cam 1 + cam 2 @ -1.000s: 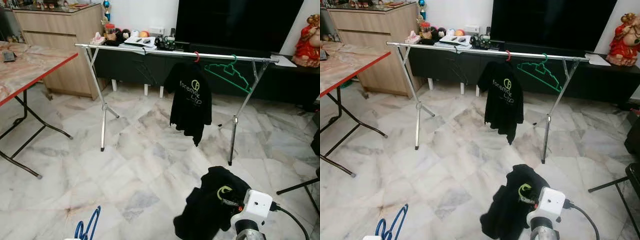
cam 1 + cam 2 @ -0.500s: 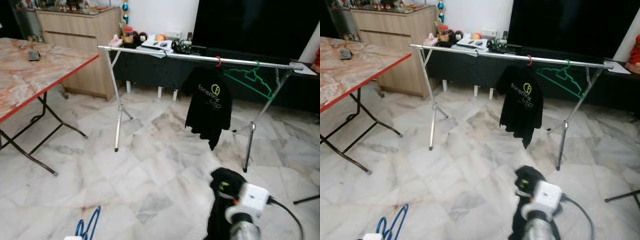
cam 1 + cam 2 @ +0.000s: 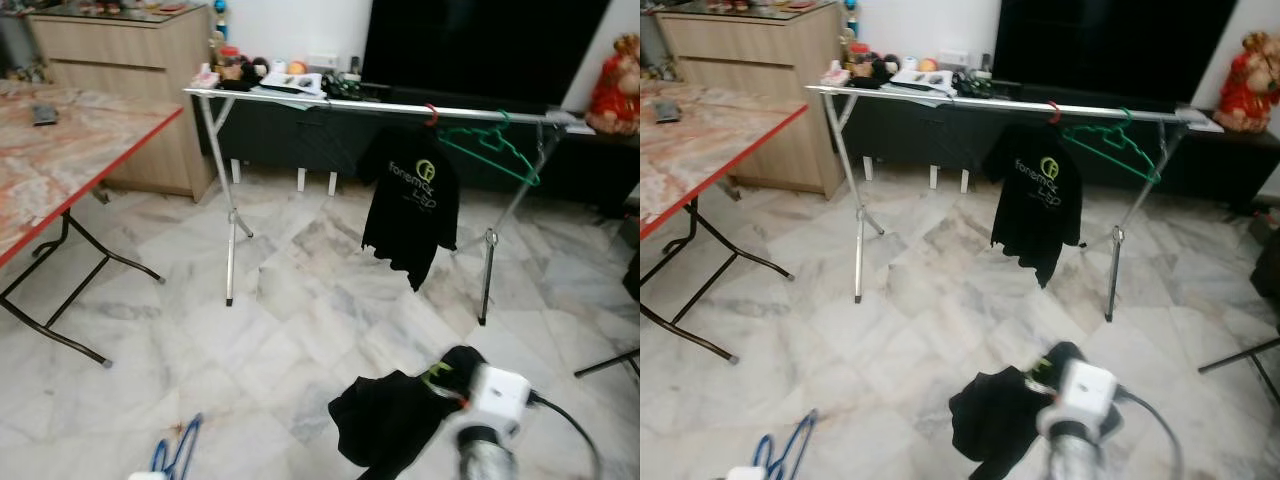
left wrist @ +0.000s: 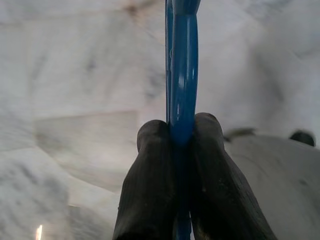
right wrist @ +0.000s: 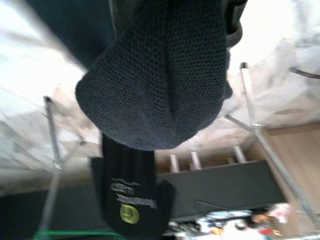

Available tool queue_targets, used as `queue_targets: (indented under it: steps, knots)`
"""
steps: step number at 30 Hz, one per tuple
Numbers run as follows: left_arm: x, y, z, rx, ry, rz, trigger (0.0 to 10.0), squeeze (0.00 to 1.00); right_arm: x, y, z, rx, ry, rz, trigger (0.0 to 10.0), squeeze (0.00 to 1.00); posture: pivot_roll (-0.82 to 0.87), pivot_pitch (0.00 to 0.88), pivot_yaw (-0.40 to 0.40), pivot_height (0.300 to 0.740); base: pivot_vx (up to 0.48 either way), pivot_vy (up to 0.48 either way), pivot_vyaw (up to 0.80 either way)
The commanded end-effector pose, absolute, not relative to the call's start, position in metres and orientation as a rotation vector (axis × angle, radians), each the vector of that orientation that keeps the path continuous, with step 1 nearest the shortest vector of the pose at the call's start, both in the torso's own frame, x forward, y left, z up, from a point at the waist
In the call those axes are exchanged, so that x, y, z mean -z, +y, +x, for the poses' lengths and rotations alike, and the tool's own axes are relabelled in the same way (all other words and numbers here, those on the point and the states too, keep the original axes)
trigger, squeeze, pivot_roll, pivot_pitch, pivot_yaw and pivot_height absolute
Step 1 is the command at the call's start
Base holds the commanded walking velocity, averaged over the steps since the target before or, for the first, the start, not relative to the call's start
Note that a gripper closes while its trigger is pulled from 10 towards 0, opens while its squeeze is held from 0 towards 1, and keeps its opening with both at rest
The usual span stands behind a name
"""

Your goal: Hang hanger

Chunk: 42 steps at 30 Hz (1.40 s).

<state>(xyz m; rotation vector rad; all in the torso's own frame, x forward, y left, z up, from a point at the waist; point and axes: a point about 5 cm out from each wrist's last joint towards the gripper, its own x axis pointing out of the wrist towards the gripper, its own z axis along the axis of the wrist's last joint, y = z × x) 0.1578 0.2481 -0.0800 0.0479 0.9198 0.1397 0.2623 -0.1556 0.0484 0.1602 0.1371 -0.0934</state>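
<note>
Left gripper (image 4: 181, 145) clamps a blue hanger (image 4: 182, 65) low over the floor, right gripper (image 5: 165, 75) grips a black shirt (image 3: 395, 420), the rail (image 3: 300, 97) well ahead, hanging not yet done.

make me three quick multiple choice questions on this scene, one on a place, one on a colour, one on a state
1. Where is the green hanger?
A. on the rail
B. on the floor
C. on the table

2. What colour is the hanger in the left gripper?
A. red
B. blue
C. white

3. How is the right gripper?
A. open, holding nothing
B. shut on a black shirt
C. shut on a cup

Key: 1 A, it hooks over the rack's rail. 2 B, the fingers clamp a blue bar. 3 B, dark cloth drapes from it.
</note>
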Motion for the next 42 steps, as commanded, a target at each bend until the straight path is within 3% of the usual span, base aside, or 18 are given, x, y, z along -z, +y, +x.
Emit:
queue_targets:
  steps: [1,42]
  knots:
    - [0.083,0.241,0.156,-0.129,0.935,0.031,10.0,0.00,-0.052,-0.166,0.262,0.126,0.118,0.143,10.0,0.00,-0.03,0.070,-0.035,0.740,0.000,0.476,0.00]
    - [0.087,0.240,0.149,-0.139,0.973,0.013,10.0,0.00,-0.058,-0.166,0.275,0.120,0.089,0.122,10.0,0.00,-0.02,0.090,-0.044,0.740,0.000,0.475,0.00]
